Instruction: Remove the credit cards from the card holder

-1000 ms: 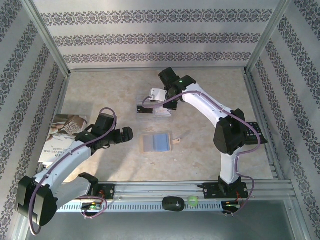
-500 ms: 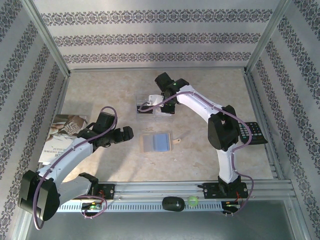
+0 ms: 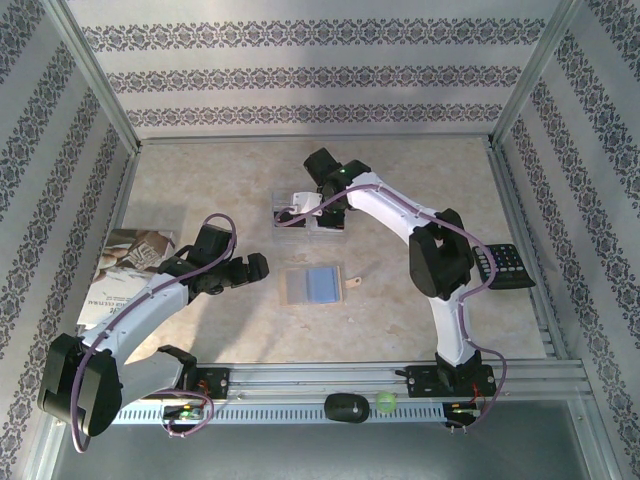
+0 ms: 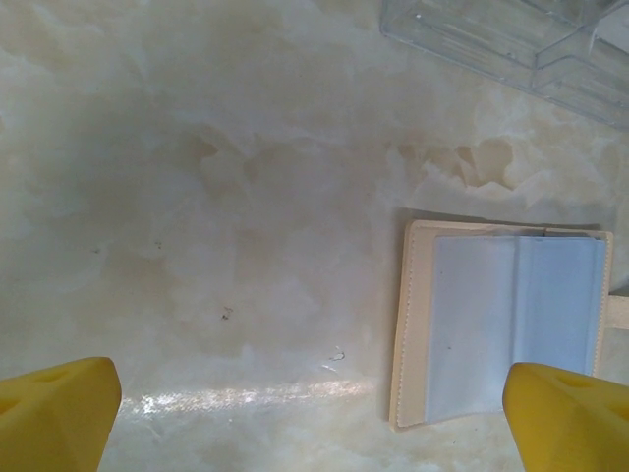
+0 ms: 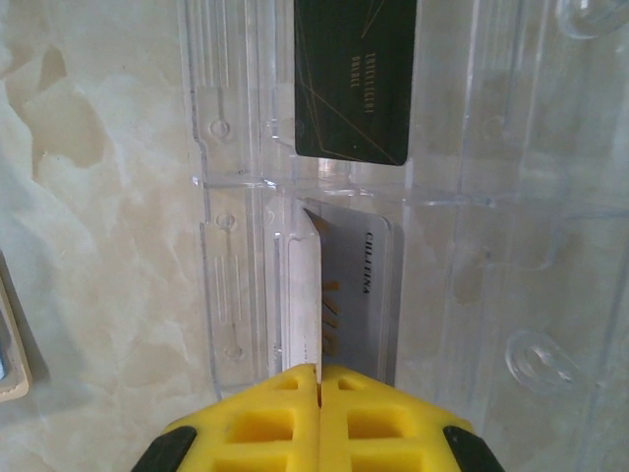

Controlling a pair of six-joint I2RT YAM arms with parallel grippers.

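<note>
The right gripper (image 5: 318, 379) is clenched on the pale card (image 5: 359, 295) (tilted up on one edge) over the clear tray (image 5: 472, 246). The black card (image 5: 352, 84) lies flat in the compartment at its 9 o'clock. The card holder (image 3: 314, 286) lies open on the table (image 3: 380, 322); at its 9 o'clock the left gripper (image 3: 256, 268) is spread wide.
</note>
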